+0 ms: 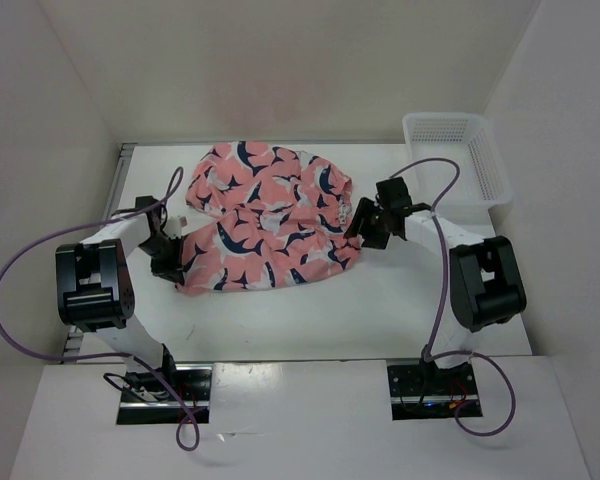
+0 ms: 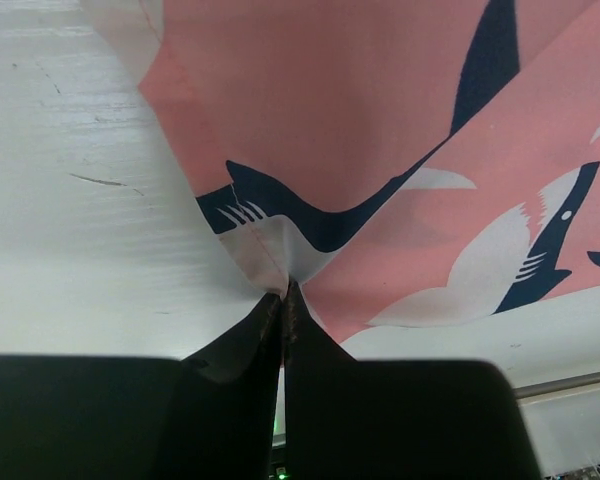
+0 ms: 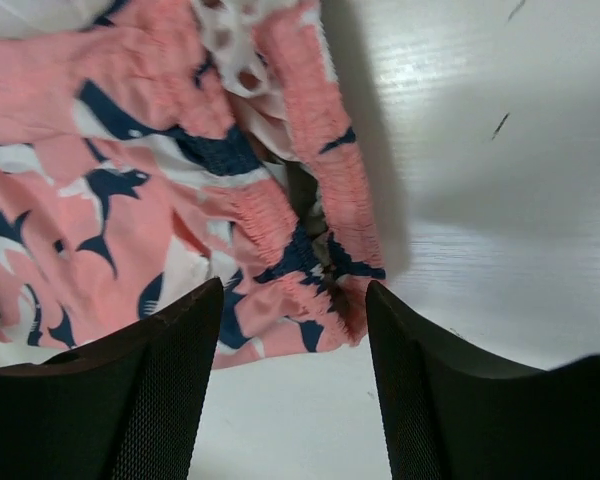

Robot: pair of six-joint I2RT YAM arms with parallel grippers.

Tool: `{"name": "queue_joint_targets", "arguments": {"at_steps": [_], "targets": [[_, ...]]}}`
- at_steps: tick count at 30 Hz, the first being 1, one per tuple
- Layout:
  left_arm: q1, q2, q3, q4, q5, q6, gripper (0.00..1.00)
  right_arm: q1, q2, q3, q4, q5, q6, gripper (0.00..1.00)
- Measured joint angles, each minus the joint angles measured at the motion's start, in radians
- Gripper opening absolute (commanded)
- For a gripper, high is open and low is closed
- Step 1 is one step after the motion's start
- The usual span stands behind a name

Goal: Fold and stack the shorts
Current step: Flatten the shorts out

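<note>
Left gripper [image 2: 283, 297], reaching low, pinches shorts [image 2: 380, 120]

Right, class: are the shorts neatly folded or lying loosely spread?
Loosely spread: the shorts lie rumpled across the table, one corner pinched in the shut left gripper.

The top view is bright and even. Soft light comes from above, and the white bench [image 1: 380, 300] bounces it around. Faint grey shadows lie under the arms [image 1: 95, 285] and beside the shorts [image 1: 270, 215]. In the left wrist view the black left claw [image 2: 283, 300] looks dark and fuzzy, but the cloth is sharp, and the bench shines pale at the top left. The right wrist view is a bit soft. The right claw [image 3: 292, 290] is a dark shape, and a grey shadow falls on the bench right of the shorts.
</note>
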Motion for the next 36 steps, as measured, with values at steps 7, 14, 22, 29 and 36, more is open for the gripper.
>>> {"name": "queue_joint_targets", "arguments": {"at_steps": [7, 14, 22, 29, 36], "targets": [[0.0, 0.0, -0.003, 0.002, 0.0, 0.0, 0.08, 0.044, 0.129, -0.015, 0.032, 0.003, 0.053, 0.47], [0.0, -0.001, -0.018, -0.014, 0.0, 0.0, 0.09, 0.044, 0.135, -0.029, 0.017, 0.014, 0.077, 0.0], [0.011, -0.054, 0.009, -0.175, 0.042, 0.003, 0.89, -0.005, -0.105, -0.102, -0.179, 0.113, 0.007, 0.41], [0.016, 0.072, 0.375, -0.015, 0.187, 0.0, 0.97, -0.026, -0.076, -0.041, -0.215, 0.107, -0.06, 0.54], [-0.039, 0.329, 0.5, 0.175, 0.123, -0.001, 0.97, -0.026, -0.019, -0.073, -0.222, 0.08, -0.045, 0.65]]}}
